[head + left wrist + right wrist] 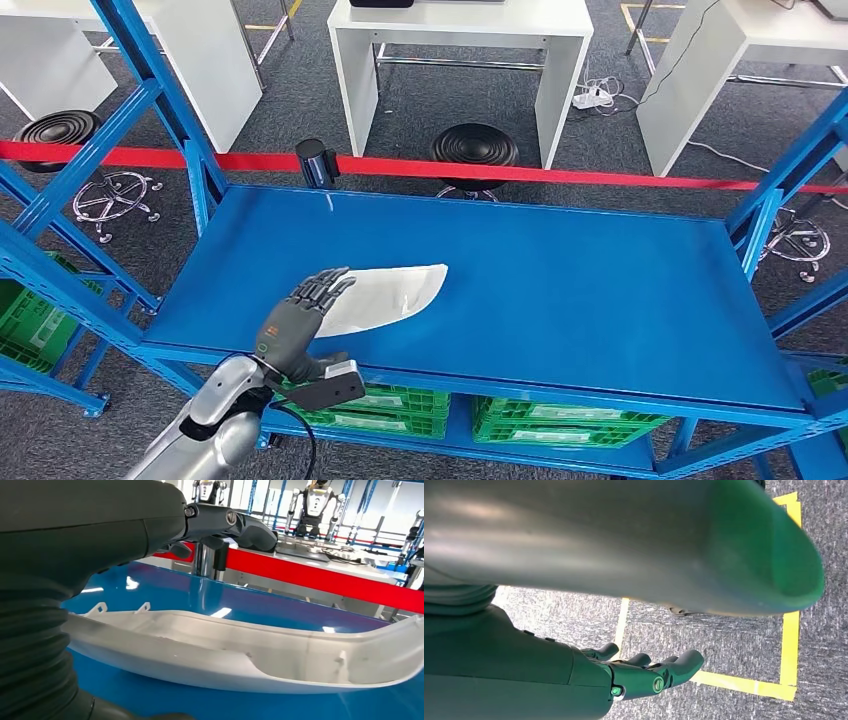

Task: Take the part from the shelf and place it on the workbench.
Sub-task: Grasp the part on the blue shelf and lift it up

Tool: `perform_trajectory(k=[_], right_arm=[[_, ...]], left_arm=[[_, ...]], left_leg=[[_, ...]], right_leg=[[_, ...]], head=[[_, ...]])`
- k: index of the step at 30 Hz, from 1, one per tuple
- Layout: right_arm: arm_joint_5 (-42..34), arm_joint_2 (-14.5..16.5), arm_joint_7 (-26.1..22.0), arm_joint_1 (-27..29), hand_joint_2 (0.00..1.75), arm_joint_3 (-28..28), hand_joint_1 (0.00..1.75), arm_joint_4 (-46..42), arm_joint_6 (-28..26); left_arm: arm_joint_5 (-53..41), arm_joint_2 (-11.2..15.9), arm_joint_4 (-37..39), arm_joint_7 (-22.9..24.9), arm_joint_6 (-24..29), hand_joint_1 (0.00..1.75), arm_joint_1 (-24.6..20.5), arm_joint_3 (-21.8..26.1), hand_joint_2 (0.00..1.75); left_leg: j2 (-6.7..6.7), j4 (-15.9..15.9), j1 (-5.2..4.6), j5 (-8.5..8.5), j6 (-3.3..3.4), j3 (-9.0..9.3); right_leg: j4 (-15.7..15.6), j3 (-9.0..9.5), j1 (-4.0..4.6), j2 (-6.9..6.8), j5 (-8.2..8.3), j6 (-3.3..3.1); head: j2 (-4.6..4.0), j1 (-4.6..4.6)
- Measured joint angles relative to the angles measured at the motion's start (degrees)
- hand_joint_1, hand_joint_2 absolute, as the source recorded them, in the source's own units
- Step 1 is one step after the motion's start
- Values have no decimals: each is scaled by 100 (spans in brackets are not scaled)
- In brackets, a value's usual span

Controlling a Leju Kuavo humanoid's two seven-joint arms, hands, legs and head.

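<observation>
left arm: comes in low on my side of the shelf, wrist cocked up so the palm faces down over the near end of the part. Looks like a reach-in from the front edge, which makes sense since the part sits close to that edge.

left hand (300, 320): fingers stretched out flat and a bit apart, lying over the near end of the part. From the left wrist cam the fingers (235, 525) sit above the part with shelf and red tape visible under them, so I'd say it's got hold of nothing yet. Can't tell if the palm is actually touching.

part (385, 295): white, long, curved shell with a raised rim, lying flat on the blue shelf (560, 290), left of middle. Still on the shelf, so the pick isn't done.

right hand (649, 672): hanging down by the floor, fingers loosely apart, holding nothing. Parked out of the way, I guess.

red barrier tape (600, 175): runs just behind the shelf.

further back: white tables (460, 40) and black stools (474, 148) on the grey carpet.
</observation>
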Motion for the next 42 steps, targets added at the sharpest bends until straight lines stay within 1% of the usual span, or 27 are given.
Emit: perform_trajectory(k=[13, 18, 24, 28, 29, 35, 42], right_arm=[[14, 0, 0, -1, 0, 0, 0, 0, 0], [14, 0, 0, -1, 0, 0, 0, 1, 0], [14, 0, 2, -3, 0, 0, 0, 0, 0], [14, 0, 2, -4, 0, -1, 0, 1, 0], [14, 0, 2, -4, 0, -1, 0, 1, 0], [5, 0, 1, -6, 0, -4, 0, 0, 0], [11, 0, -11, -7, 0, -4, 0, 0, 0]], left_arm=[[43, -10, 380, -74, -39, 0, -36, 144, 175], [60, -61, 543, -149, -70, 0, -110, 150, 175], [82, -191, 825, -262, -125, 1, -278, 150, 175], [143, -289, 1025, -327, -169, 172, -398, 150, 175], [151, -310, 1071, -345, -181, 175, -431, 149, 175], [138, -441, 1413, -483, -220, 175, -646, 136, 175], [134, -506, 1623, -532, -170, 175, -784, 121, 175]], left_leg=[[0, 0, 0, 0, 0, 0], [0, 0, 0, 0, 0, 0], [0, 0, 0, 0, 0, 0], [0, 0, 0, 0, 0, 1], [0, 0, 0, 0, 0, 1], [1, 0, 0, 0, 0, 1], [0, 0, 0, 0, 0, 0]], right_leg=[[0, -4, -1, 0, 0, 0], [0, -4, -1, 0, 0, 0], [0, -2, -1, 0, 0, 0], [0, -2, -1, 0, 0, 0], [0, -2, -1, 0, 0, 0], [0, -1, -1, 1, 0, 0], [0, 0, -1, 1, 0, 0]], head=[[0, 0], [0, 0], [0, 0], [0, 0], [0, 0], [0, 0], [0, 0]])
